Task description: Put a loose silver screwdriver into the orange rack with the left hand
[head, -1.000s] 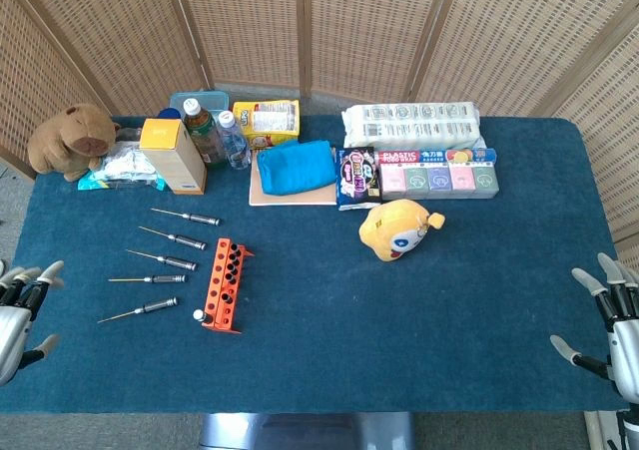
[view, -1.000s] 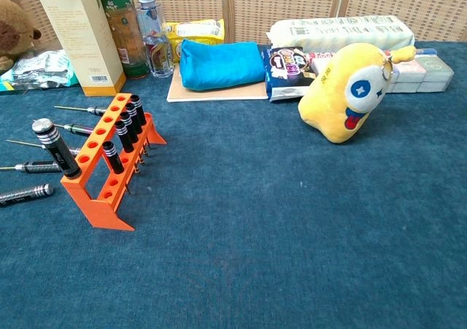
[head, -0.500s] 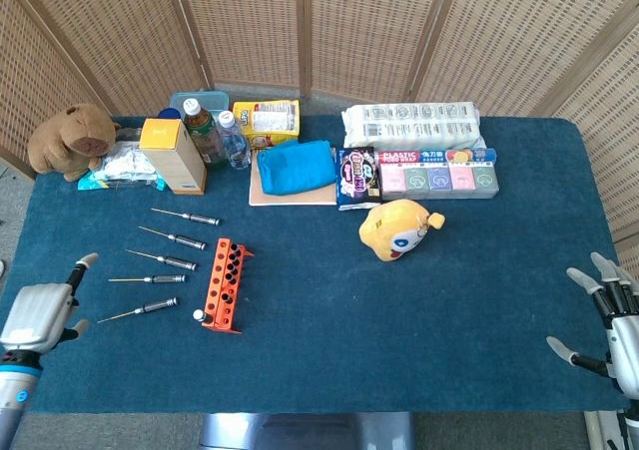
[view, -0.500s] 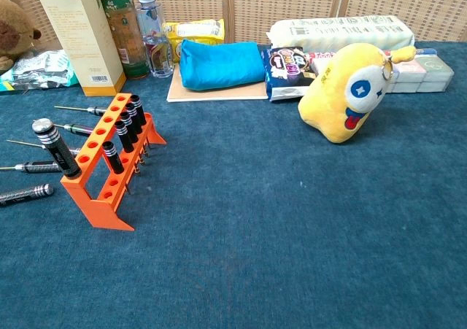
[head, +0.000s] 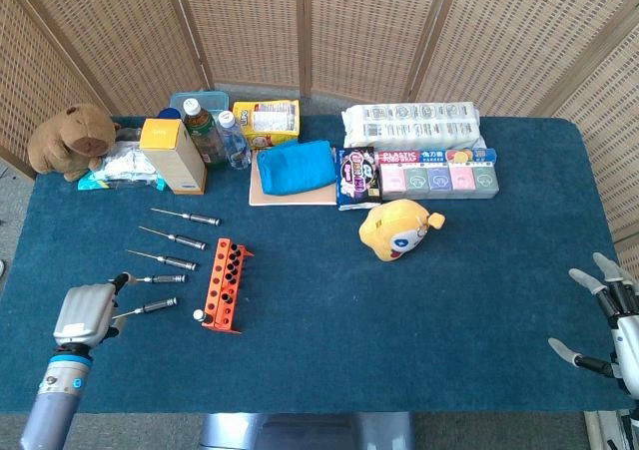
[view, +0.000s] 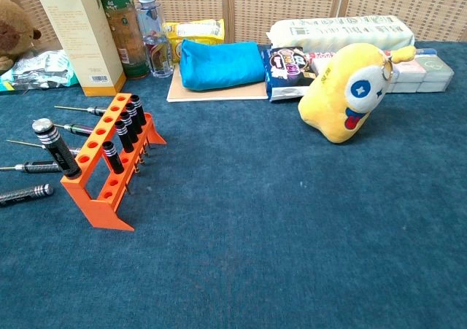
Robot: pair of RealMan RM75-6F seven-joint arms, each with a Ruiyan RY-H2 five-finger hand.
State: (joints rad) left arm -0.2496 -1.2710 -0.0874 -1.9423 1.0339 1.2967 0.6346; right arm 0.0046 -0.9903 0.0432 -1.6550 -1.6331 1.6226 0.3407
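Head view: left hand (head: 85, 312) sits over the near-left part of the blue table (head: 419, 310), fingers apart, holding nothing. Five loose screwdrivers lie in a column just left of the orange rack (head: 224, 285). The nearest screwdriver (head: 140, 310) lies immediately to the hand's right, thin tip pointing toward the hand, dark knurled handle toward the rack — long axis roughly left-right, slightly tilted. Whether the fingers touch its tip I cannot tell. The next screwdriver up (head: 148, 278) is just beyond it. Right hand (head: 611, 325) is far across at the table's right edge, fingers spread, nothing in it — well apart from everything, so the left is clearly the nearer one. My read: the coming move is a short reach rightward onto that nearest shaft or handle.

Chest view: neither hand shows here. The rack stands upright at left, several dark-handled drivers already in its holes, one silver-capped one at its near end. The nearest screwdriver's handle lies flat at the left edge, beside the rack's near end, not touching it. A yellow plush toy (view: 346, 92) sits well off to the right, out of the way.
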